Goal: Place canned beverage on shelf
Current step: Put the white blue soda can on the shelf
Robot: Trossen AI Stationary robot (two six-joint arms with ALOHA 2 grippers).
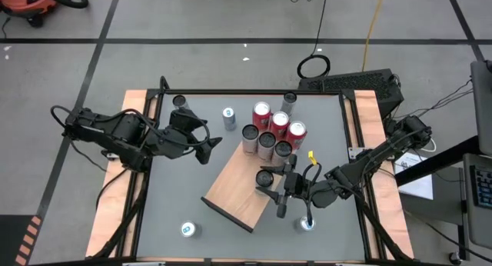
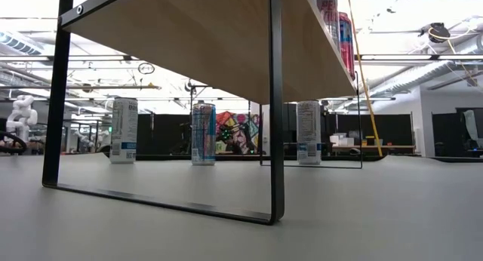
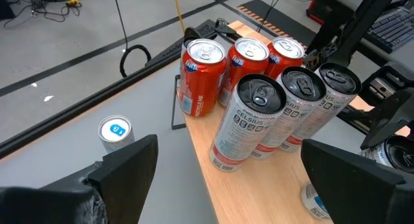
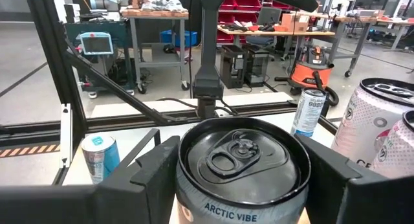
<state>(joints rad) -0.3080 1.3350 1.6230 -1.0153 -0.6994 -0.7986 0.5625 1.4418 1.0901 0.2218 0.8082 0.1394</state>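
Holding an upright black-topped can (image 4: 236, 175) between its fingers, the right gripper (image 1: 283, 191) sits right of centre in the overhead frame, above the shelf (image 1: 238, 191). The can's long axis is vertical; the can cluster (image 1: 270, 131) lies just above it. The left gripper (image 1: 201, 141), left of centre, gapes wide and empty.

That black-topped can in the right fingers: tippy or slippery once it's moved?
The black-topped can is tall and narrow like the cans already on the shelf, so it probably tips if nudged high. Its tab looks unopened, so likely full and fairly heavy. The smooth round wall may slip or rotate between the right gripper fingers.
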